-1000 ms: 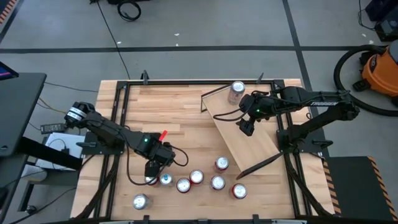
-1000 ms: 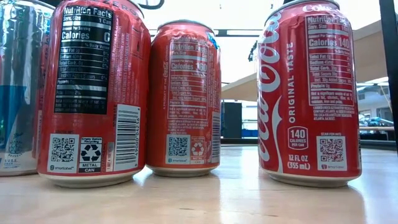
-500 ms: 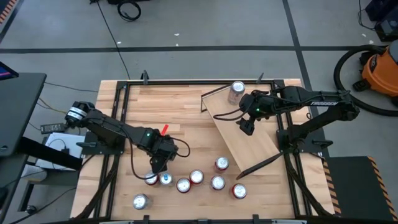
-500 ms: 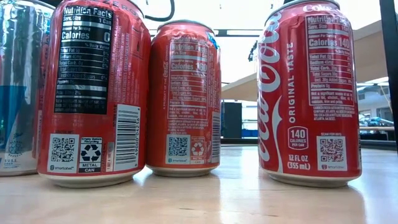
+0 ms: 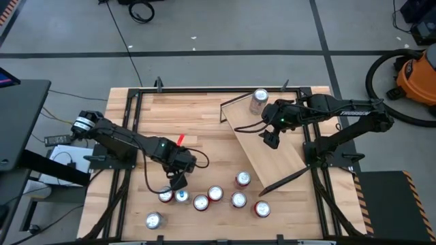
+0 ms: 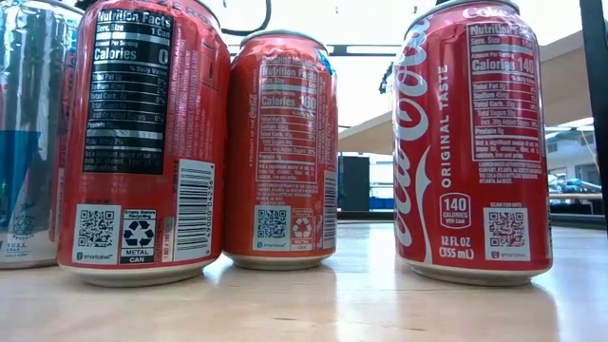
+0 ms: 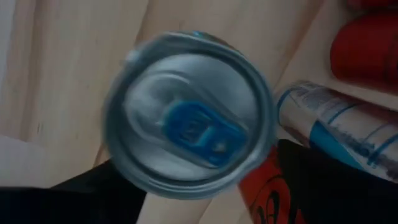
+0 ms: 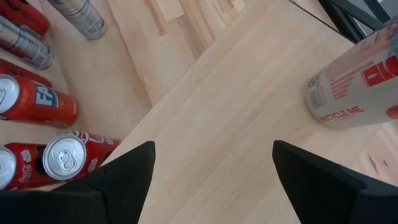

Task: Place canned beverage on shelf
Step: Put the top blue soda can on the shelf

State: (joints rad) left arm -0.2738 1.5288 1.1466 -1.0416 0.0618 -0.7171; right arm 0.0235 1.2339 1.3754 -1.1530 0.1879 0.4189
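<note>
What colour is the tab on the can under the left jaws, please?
Blue; the tab shows best in the left wrist view.

Red cola cans, silver-blue can, pale wood shelf.

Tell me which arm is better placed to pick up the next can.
Left. Its tool hangs directly above the silver can with a blue tab; the right tool waits open over the light wooden shelf.

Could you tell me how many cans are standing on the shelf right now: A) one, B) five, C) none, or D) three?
A: in the high view a single silver can stands at the far end of the shelf; the other cans stand on the table.
</note>
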